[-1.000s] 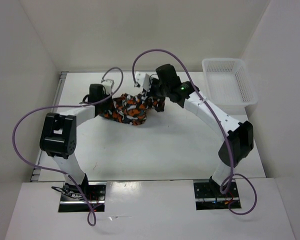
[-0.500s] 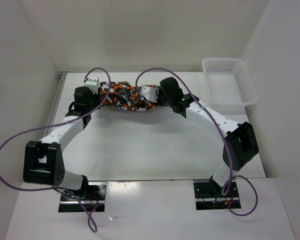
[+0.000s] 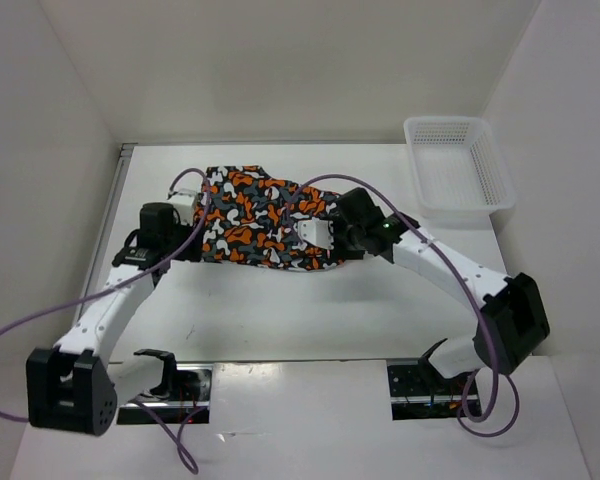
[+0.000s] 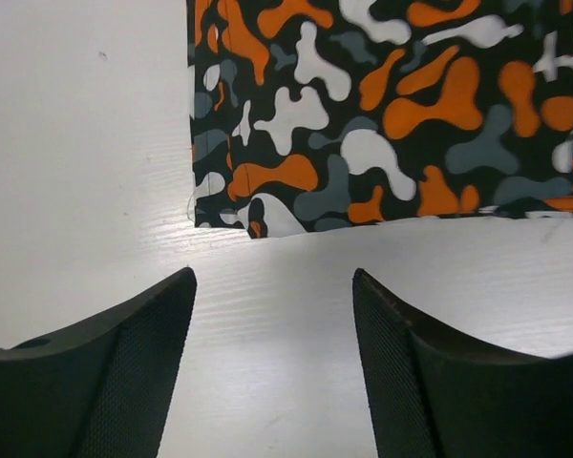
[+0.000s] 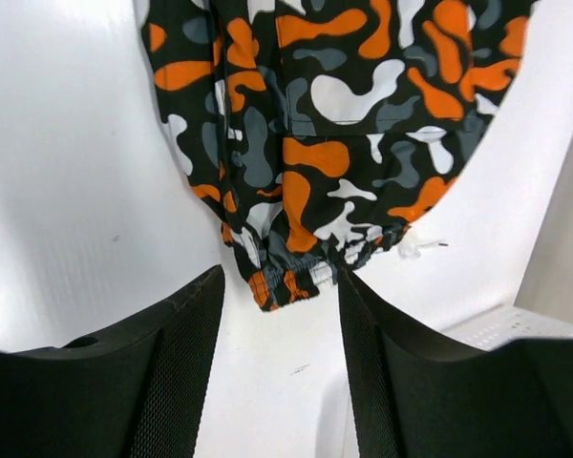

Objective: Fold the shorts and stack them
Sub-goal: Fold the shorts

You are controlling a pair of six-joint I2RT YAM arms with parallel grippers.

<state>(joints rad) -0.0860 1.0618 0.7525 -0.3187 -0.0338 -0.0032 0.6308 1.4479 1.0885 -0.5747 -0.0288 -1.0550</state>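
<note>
The shorts [image 3: 255, 212], camouflage-blotched in orange, black, white and grey, lie spread flat on the white table [image 3: 310, 300] at the back centre. My left gripper [image 3: 187, 245] sits at their near left corner. In the left wrist view it [image 4: 272, 286] is open over bare table, with the shorts' [image 4: 382, 114] hem just beyond its tips. My right gripper [image 3: 325, 242] is at the shorts' near right edge. In the right wrist view it [image 5: 279, 286] is open, and the gathered elastic edge of the shorts [image 5: 315, 114] lies loose at its fingertips.
A white mesh basket [image 3: 455, 165] stands at the back right of the table. White walls close in the left, back and right sides. Purple cables loop over both arms and across the shorts.
The shorts hung bunched between both shut grippers at the back. Both arms drew toward the near side, the cloth was laid out flat, and both grippers opened and let go.
</note>
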